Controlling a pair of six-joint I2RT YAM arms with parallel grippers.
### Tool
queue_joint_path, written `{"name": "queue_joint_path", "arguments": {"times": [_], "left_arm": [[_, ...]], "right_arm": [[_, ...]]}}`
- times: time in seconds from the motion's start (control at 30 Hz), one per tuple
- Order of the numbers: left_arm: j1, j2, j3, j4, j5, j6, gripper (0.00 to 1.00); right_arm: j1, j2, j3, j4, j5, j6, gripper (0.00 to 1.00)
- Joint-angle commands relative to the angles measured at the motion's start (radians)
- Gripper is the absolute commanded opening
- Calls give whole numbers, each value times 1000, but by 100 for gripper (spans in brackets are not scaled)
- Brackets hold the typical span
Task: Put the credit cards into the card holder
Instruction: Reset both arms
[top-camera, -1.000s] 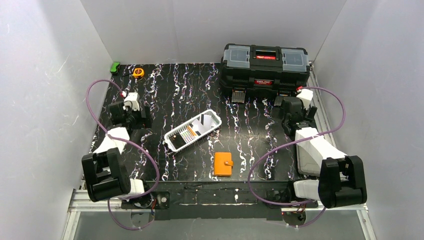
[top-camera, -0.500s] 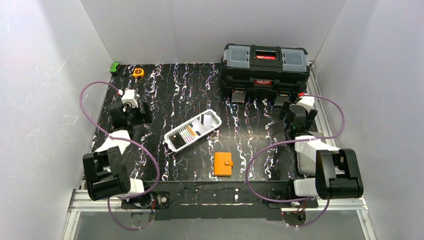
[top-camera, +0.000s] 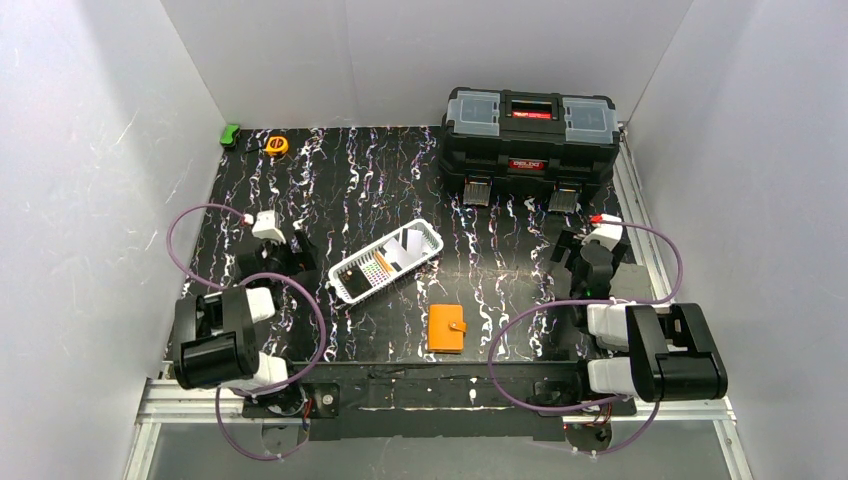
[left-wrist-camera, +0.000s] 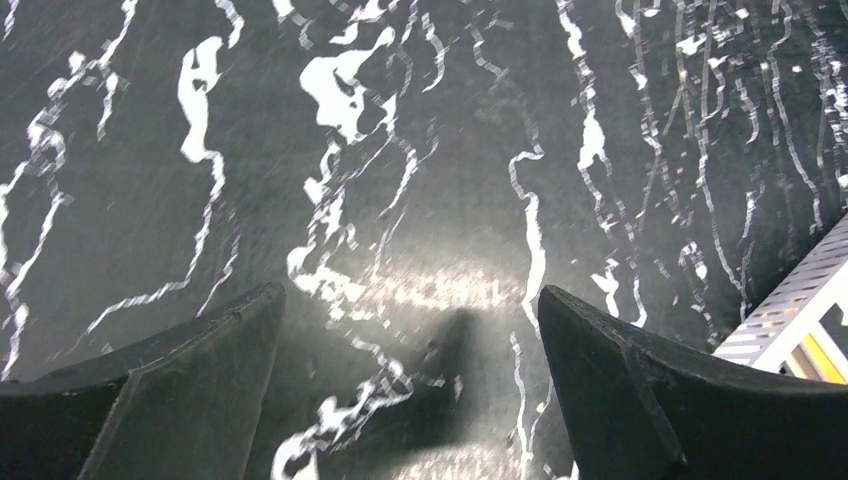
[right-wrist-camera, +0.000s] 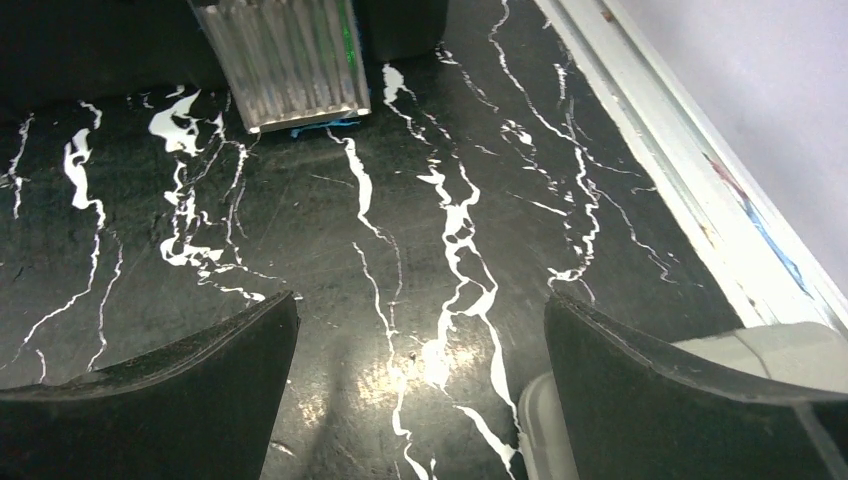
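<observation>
The card holder, a shut orange wallet with a snap tab, lies flat near the table's front edge, midway between the arms. The credit cards lie in a white slotted basket at mid-table; I can make out an orange one, a whitish one and one with a coloured pattern. My left gripper hangs open just left of the basket, nothing between its fingers; the basket's corner shows at that view's right edge. My right gripper is open over bare table, right of the wallet.
A black toolbox stands at the back right, one metal latch ahead of the right gripper. An orange tape measure and a small green object sit at the back left. A metal rail runs along the right edge.
Both arms have folded back toward the near edge. The left gripper came nearer and rightward, close to the basket. The right gripper drew back from the toolbox. Both stayed open.
</observation>
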Motion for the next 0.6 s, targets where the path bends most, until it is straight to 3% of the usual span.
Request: {"name": "queue_joint_path", "arguments": {"times": [0.0,0.1,0.57], "left_arm": [[-86,42,6,205,-43,33,98],[-208,100,-26,312,-165,131,98],[-211,87,-41,311,-177,124,98]], "right_arm": [[-6,35,29,159,-62,-38,98],[-33,32,46,118,-89,-13,98],[-41,26,41,122,-94,-11,98]]}}
